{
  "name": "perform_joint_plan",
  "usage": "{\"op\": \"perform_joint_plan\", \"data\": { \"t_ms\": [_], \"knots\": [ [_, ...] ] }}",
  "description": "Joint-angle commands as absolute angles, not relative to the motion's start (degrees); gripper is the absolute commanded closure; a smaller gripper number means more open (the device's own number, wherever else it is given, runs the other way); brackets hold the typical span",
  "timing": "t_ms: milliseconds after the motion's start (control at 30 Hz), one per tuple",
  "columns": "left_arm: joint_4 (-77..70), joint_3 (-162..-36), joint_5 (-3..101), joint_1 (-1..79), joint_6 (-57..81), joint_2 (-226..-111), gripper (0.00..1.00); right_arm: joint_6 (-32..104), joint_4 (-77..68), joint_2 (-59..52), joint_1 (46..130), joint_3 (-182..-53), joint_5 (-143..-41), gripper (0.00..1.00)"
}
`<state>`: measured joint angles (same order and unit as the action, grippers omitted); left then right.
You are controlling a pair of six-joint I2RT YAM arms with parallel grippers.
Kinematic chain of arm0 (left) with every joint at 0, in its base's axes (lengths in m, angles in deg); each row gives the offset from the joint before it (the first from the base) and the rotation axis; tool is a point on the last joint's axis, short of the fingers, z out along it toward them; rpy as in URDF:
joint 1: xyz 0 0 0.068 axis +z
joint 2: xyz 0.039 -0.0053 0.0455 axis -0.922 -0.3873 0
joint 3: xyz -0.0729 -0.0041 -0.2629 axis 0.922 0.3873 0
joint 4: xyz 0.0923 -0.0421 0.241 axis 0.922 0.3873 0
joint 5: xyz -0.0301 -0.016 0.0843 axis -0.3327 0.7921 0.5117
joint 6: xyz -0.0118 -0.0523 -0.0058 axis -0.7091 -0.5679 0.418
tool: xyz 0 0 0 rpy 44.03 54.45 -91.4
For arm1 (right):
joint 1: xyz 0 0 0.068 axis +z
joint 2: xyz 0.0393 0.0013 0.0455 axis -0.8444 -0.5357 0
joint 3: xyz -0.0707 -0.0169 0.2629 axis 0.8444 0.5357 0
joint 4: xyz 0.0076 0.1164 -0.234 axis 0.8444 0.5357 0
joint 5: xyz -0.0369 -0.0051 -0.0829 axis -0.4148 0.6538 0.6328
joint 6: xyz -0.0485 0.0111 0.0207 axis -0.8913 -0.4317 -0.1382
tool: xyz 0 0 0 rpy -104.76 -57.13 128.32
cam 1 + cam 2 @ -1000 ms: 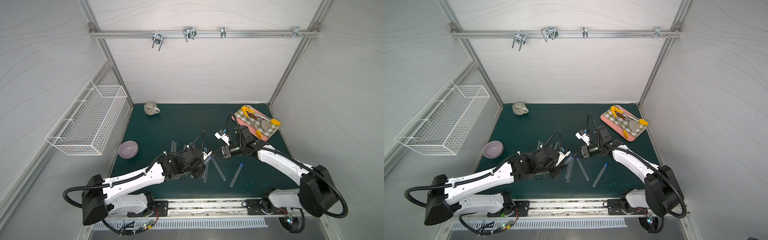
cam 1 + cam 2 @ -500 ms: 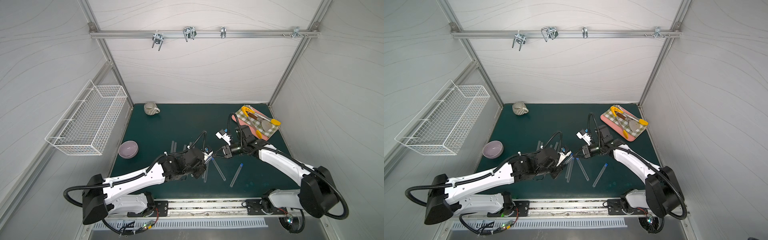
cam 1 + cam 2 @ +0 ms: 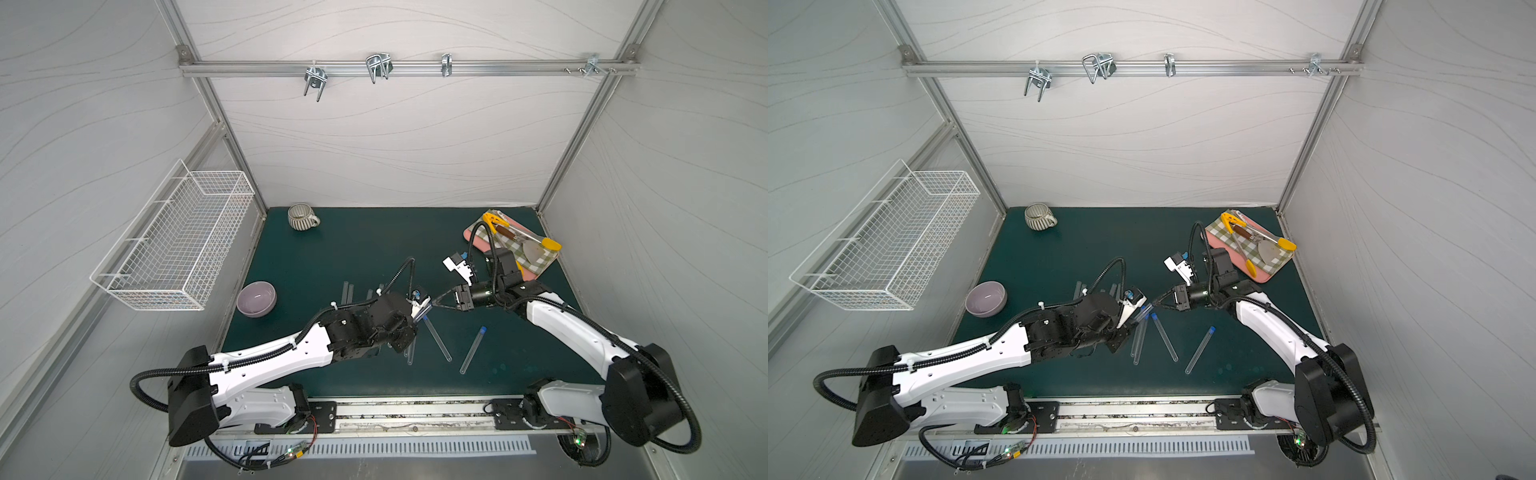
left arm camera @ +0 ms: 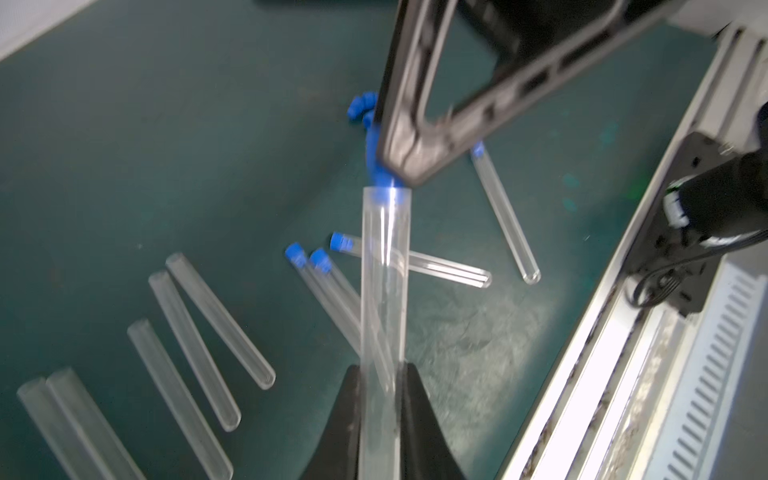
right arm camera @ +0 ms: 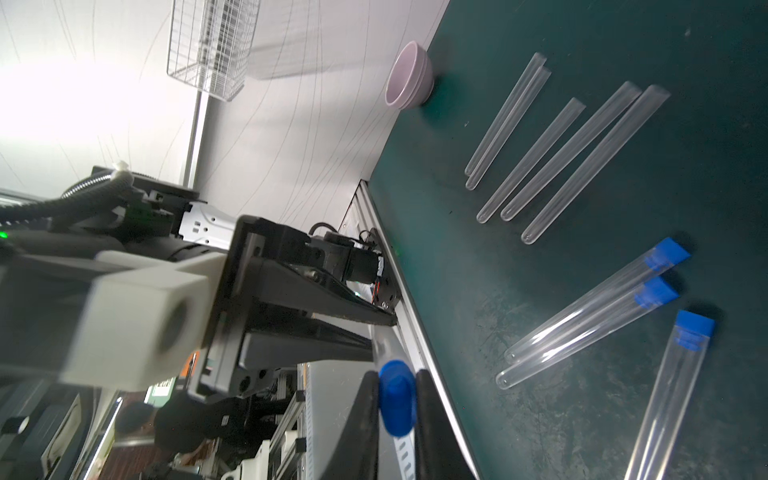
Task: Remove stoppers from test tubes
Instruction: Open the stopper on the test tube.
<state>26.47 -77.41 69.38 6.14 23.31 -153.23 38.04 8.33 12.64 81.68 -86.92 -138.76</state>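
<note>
Currently, left fingers [image 4: 340,428]: clamped on a clear test tube [image 4: 384,291].
Right fingers [image 5: 359,419]: closed on the blue stopper [image 5: 397,399].
Stopper: between the right fingertips, at the tube's mouth.

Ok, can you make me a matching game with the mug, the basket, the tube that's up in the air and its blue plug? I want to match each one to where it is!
Things:
1. striped mug
2. wire basket
3. lifted test tube
4. its blue stopper

Places:
a. pinched in the right end effector
b. gripped by the left end effector
c. fixed on the side wall
d. back corner of the green mat

Pairs: 1-d, 2-c, 3-b, 4-a.
</note>
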Motion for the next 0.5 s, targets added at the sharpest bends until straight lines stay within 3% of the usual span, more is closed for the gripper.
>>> {"op": "perform_joint_plan", "data": {
  "t_ms": [0,167,467],
  "knots": [
    [32.2,-78.1,71.5,6.3,23.8,-154.0,1.0,37.6,6.9,14.1,80.1,-87.1,-138.6,1.0],
    [32.3,-78.0,71.8,6.3,23.4,-153.9,1.0,36.0,8.7,14.5,79.4,-87.2,-136.9,1.0],
    [29.7,-77.2,72.3,6.4,19.1,-154.2,1.0,26.6,21.4,8.5,79.0,-90.5,-117.1,0.98]
  ]
}}
